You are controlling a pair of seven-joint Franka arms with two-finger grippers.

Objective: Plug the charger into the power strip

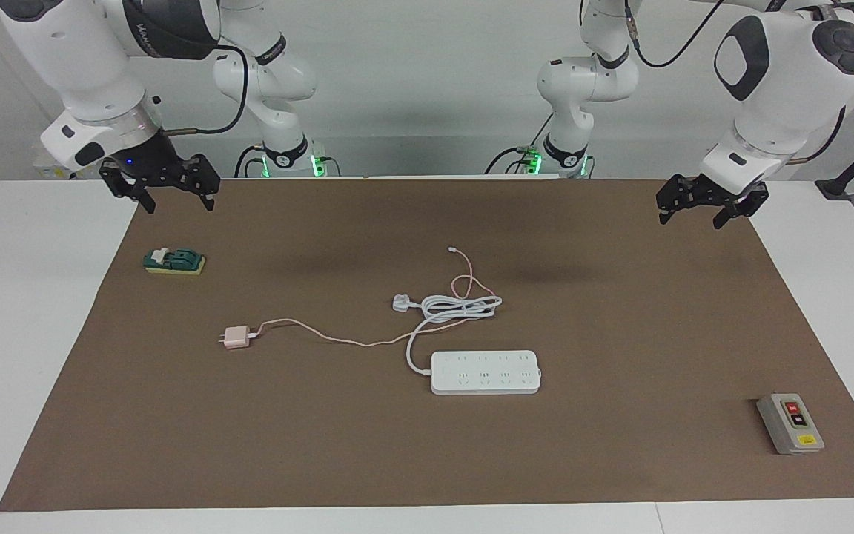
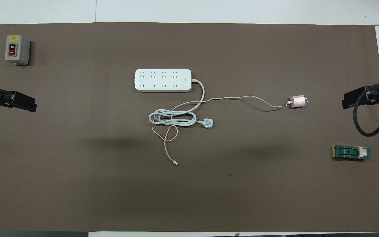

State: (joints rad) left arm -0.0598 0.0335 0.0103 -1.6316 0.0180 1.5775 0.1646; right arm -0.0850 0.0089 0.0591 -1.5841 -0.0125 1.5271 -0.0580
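Observation:
The charger [image 1: 235, 337] is a small pale pink cube lying on the brown mat toward the right arm's end of the table, its two prongs pointing away from the power strip. It also shows in the overhead view [image 2: 297, 102]. Its thin pink cable [image 1: 323, 333] runs to the middle of the mat. The power strip [image 1: 485, 371] is a long white bar lying flat in the middle, sockets up; it also shows in the overhead view [image 2: 162, 80]. My right gripper [image 1: 179, 204] is open and empty, up in the air over the mat's edge. My left gripper [image 1: 692, 219] is open and empty over the mat's other end.
The strip's thick white cord lies coiled nearer to the robots, ending in a white three-pin plug [image 1: 401, 302]. A grey box with red and black buttons [image 1: 790, 423] stands toward the left arm's end. A green switch block [image 1: 173, 261] lies toward the right arm's end.

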